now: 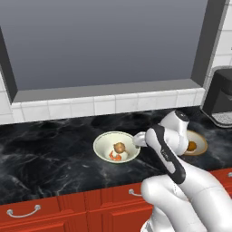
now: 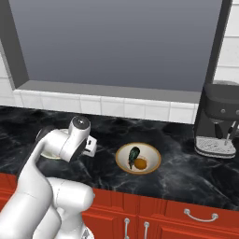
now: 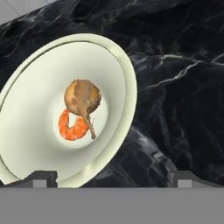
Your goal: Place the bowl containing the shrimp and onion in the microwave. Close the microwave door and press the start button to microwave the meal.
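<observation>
In the hand view the two dark fingertips (image 3: 43, 178) sit wide apart at the bottom, one low on the bowl's near wall, the other over bare black counter to the bowl's right. The gripper (image 3: 113, 179) holds nothing; its jaws are spread wide, with the bowl's right rim lying between them.

The bowl (image 3: 35, 87) rests on the counter (image 3: 183, 100), cream inside with a pale rim. The onion (image 3: 82, 98) lies at the bottom of the bowl, its thin stem pointing down, and the shrimp (image 3: 72, 127) curls against it, touching.

From the left base view, the gripper (image 1: 137, 141) is right at the bowl's (image 1: 103, 144) right edge. Open marbled counter stretches to the bowl's left and in front toward the red drawers (image 1: 54, 213). Behind runs a row of white tiles (image 1: 104, 105) under a grey recessed window frame (image 1: 108, 88).

To the right, beyond the arm, a tan plate (image 2: 151, 156) with dark and orange food sits well apart from the bowl. A dark coffee machine (image 2: 218, 121) stands farther right against the wall.
</observation>
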Controlling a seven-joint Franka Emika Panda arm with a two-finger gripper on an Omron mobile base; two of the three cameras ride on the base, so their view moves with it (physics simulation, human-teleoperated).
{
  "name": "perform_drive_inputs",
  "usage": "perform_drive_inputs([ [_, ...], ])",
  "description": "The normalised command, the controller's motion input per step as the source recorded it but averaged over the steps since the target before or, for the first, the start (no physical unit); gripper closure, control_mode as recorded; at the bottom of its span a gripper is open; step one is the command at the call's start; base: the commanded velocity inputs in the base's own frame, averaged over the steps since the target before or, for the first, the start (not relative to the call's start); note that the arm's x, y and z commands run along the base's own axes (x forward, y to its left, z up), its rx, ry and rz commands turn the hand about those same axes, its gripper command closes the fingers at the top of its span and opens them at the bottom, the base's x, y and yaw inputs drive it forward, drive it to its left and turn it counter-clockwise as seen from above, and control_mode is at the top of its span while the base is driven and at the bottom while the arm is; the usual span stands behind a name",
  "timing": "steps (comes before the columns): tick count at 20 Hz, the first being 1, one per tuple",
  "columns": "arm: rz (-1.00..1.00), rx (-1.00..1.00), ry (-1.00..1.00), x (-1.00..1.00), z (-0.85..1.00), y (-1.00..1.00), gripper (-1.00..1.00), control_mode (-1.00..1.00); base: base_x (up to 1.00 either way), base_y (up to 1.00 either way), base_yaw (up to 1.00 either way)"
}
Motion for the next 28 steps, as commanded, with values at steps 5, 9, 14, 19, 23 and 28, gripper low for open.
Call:
perform_drive_inputs([
  [5,0.0,0.0,0.0,0.12,-0.1,0.0,-1.0,-1.0,0.0,0.0,0.0],
  [9,0.0,0.0,0.0,0.16,-0.21,0.04,-1.0,-1.0,0.0,0.0,0.0],
  [14,0.0,0.0,0.0,0.15,-0.29,0.1,-1.0,-1.0,0.0,0.0,0.0],
  [19,0.0,0.0,0.0,0.11,-0.27,0.07,-1.0,-1.0,0.0,0.0,0.0],
  [23,0.0,0.0,0.0,0.09,-0.3,0.0,-1.0,-1.0,0.0,0.0,0.0],
  [28,0.0,0.0,0.0,0.07,-0.29,0.0,-1.0,-1.0,0.0,0.0,0.0],
])
